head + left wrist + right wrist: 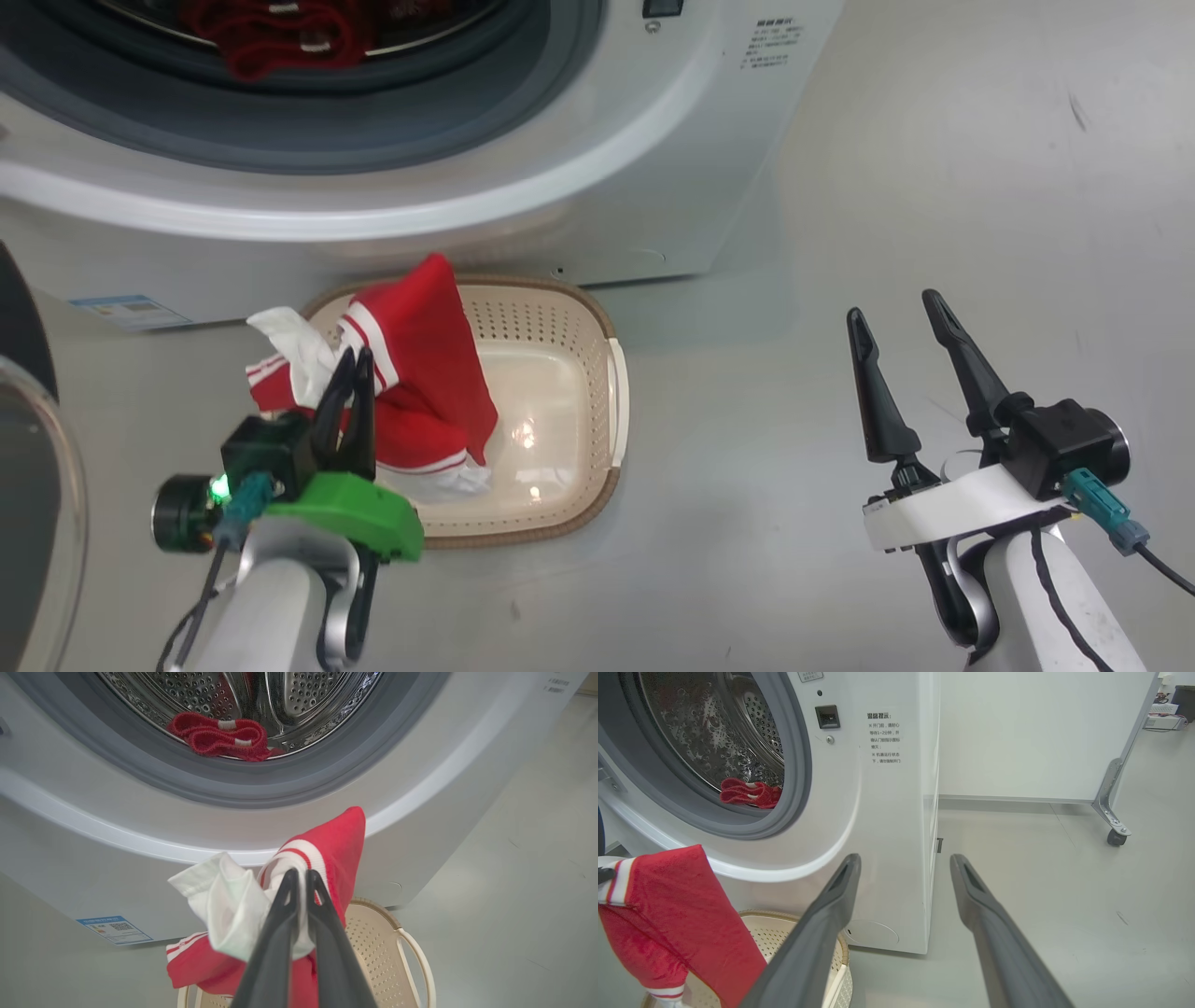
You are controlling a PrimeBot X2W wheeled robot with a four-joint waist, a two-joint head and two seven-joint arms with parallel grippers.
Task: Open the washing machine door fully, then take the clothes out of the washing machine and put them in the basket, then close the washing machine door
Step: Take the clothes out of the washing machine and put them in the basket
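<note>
Clothes: one red, white-striped piece hangs with its long axis vertical. Its top edge is pinched between the pressed-together left fingers, and its lower end reaches down into the basket before the washing machine. More red fabric lies in the drum. Right fingers stand spread, empty.

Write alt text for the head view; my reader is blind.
The left gripper, shut on a red garment, holds it over the cream basket before the open washing machine. More red fabric lies inside it; the right gripper is open, empty.
</note>
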